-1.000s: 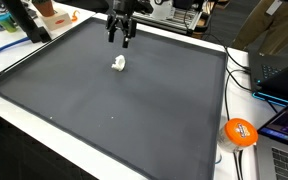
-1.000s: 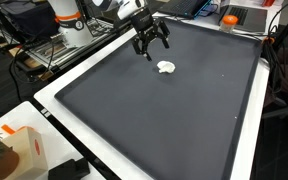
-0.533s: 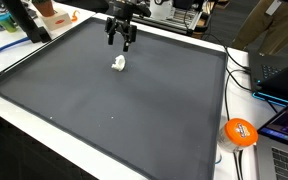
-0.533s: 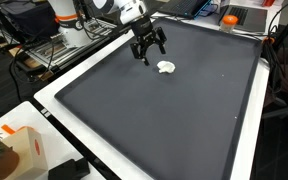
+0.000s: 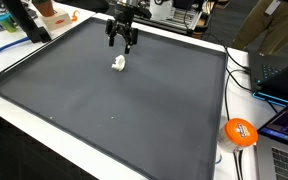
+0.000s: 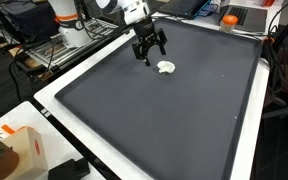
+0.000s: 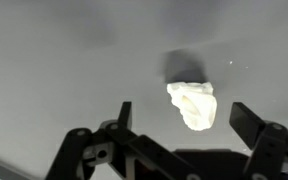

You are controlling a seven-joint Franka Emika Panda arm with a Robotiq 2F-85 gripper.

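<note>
**Small lump, wide jaws: easy to knock, easy to miss**

The gripper (image 5: 121,42) hangs over the far end of the mat (image 5: 134,115) with its jaws spread wide and nothing between them. The white lump (image 5: 119,64) lies on the mat just nearer than the gripper, apart from it and touching nothing else. In the wrist view the lump (image 7: 192,104) shows between the two fingers, closer to the right one than the left.

That off-centre line is what I would worry about. If the arm dropped as it stands, I think the right finger could land on the lump or clip its edge and send it skidding over the smooth mat. In both exterior views the gripper also looks to be a little beyond the lump, so a straight descent might come down past it and close on air.

The lump looks soft and uneven. A hard squeeze could crush it or squirt it out sideways. Going too low would press the fingertips into the mat.
</note>
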